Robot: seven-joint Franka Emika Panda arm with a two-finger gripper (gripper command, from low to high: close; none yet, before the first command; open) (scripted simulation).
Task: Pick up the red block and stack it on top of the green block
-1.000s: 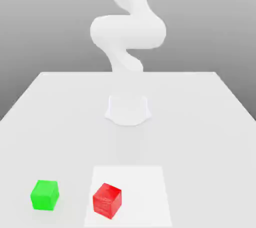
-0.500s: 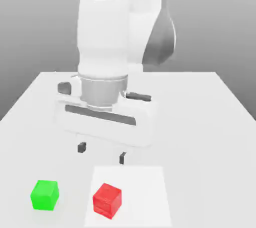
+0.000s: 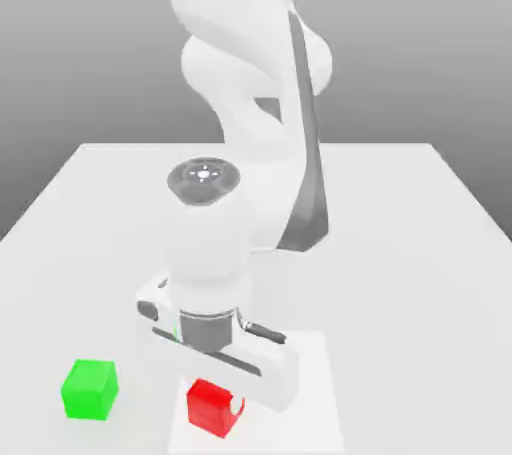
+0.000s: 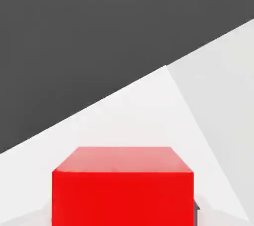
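Two blocks: both sit at the near edge of the bench (image 3: 420, 243), so the action is all up front.
red block (image 3: 212, 405): nearest thing to look at, resting on the paler square patch (image 3: 315, 383) of the bench. The claw (image 3: 215, 398) is lowered right over it and clenched, and going by the hand view, where the red cube (image 4: 122, 190) sits bottom middle and huge, I'd say it's clamped on the red block. Makes sense, since the block has to be picked up before any stacking happens.
green block (image 3: 90, 389): just off to the exterior view's left of the red one, apart from it, flat on the bench and untouched. It's the landing spot, so it stays put with its top face free.
claw body: pointing straight down over the red block, which is how you'd want it for a clean lift.
arm (image 3: 240, 73): rises behind, folded forward over the bench to reach this close.
hidden stuff: the claw's body covers the red block's top and back in the exterior view, and the actual fingertip contact is tucked behind it, so I can't see it directly. Whether the block has left the surface yet, can't say.
cut off: the red block's lower part runs out of the hand view.
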